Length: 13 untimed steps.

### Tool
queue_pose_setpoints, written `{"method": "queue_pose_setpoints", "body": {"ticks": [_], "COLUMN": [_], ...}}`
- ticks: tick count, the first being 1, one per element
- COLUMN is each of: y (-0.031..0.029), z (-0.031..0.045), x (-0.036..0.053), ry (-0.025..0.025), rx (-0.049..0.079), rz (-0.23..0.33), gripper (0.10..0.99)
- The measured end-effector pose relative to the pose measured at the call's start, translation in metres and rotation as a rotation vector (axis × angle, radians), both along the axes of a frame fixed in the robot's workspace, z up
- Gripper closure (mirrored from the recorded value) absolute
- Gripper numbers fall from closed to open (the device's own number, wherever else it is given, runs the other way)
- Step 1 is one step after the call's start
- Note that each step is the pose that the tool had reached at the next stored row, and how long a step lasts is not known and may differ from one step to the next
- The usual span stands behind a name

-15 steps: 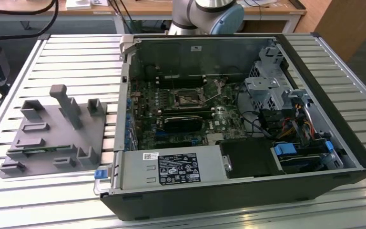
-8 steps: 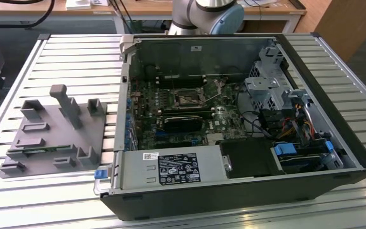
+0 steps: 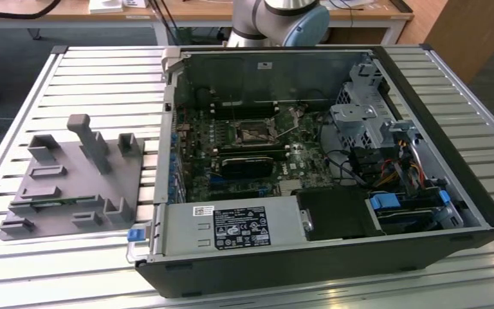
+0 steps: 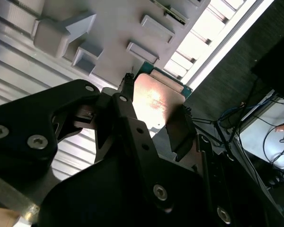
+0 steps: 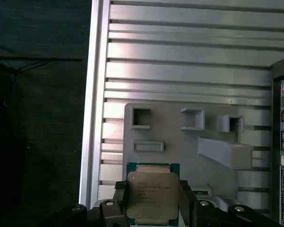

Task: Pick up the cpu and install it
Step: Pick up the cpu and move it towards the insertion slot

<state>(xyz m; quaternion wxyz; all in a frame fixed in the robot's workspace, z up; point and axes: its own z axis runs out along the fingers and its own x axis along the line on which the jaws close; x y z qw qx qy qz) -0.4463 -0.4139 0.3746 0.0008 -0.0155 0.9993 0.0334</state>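
The cpu, a flat square chip with a shiny metal top and a green rim, sits between my gripper's two black fingers. The gripper is shut on its opposite edges. In the second wrist view the same cpu shows from the other side, clamped by my gripper. It hangs in the air over the grey fixture plate, clear of the plate's surface. The black socket frame with its lever lies in the middle of the motherboard inside the open computer case.
The grey fixture plate with raised blocks and a tall post rests on the slatted metal table at the exterior view's left, beside the case. A thin green memory stick stands in one of its slots. The arm's base is behind the case.
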Motion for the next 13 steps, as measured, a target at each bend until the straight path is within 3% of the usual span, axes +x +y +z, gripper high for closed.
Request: {"method": "queue_pose_setpoints", "body": {"ticks": [13], "y": [0.0011], "z": [0.0384], "x": [0.0], "ry": [-0.0006], "rx": [0.0], "rz": [0.0], "gripper": [0.561]}}
